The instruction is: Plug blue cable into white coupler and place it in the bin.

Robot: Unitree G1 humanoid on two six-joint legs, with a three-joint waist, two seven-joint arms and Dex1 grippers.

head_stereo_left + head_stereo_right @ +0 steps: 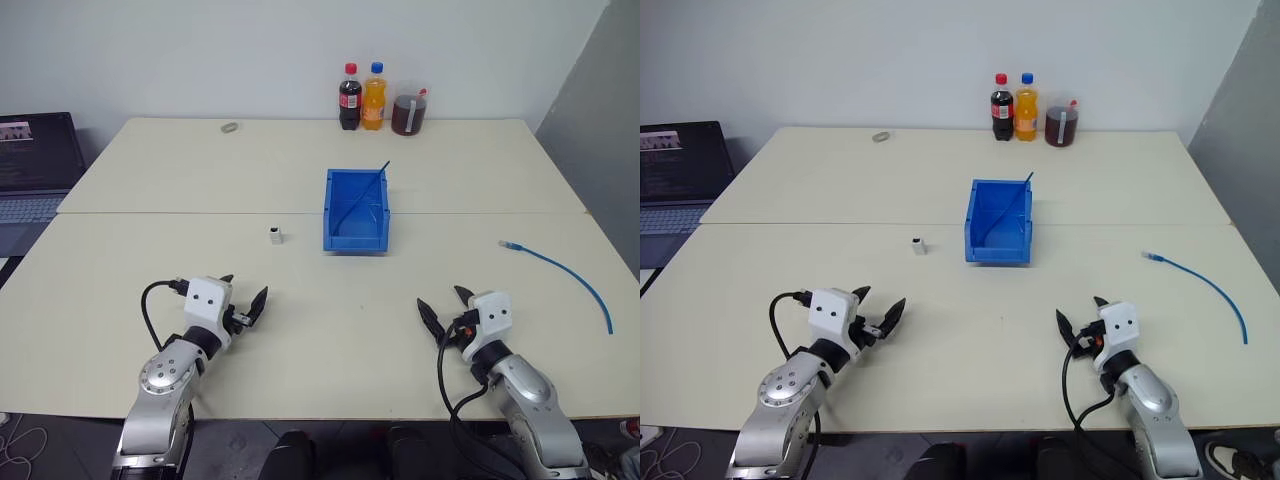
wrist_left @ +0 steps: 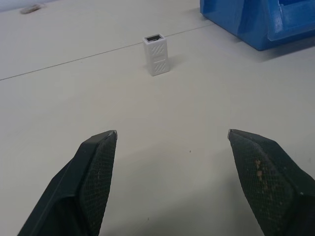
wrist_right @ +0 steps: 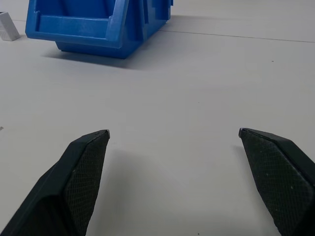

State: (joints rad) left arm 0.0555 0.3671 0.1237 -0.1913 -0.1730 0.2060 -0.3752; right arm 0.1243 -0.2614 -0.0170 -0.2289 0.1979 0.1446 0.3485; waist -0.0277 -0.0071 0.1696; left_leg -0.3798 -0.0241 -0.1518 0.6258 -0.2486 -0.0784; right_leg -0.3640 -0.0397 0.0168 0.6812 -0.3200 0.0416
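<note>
The blue cable (image 1: 562,270) lies curved on the table at the right, its clear plug end pointing toward the middle. The white coupler (image 1: 276,235) stands upright just left of the bin (image 1: 355,211); it also rises ahead of my left fingers (image 2: 156,54). A thin dark blue strand (image 1: 363,190) leans inside the bin. My left gripper (image 1: 245,302) is open near the table's front left, well short of the coupler. My right gripper (image 1: 445,304) is open at the front right, with the cable off to its right and nothing between its fingers.
Two bottles (image 1: 361,97) and a cup of dark drink (image 1: 409,111) stand at the table's far edge. A small ring-like object (image 1: 230,127) lies at the far left. A laptop (image 1: 35,165) sits beyond the table's left side.
</note>
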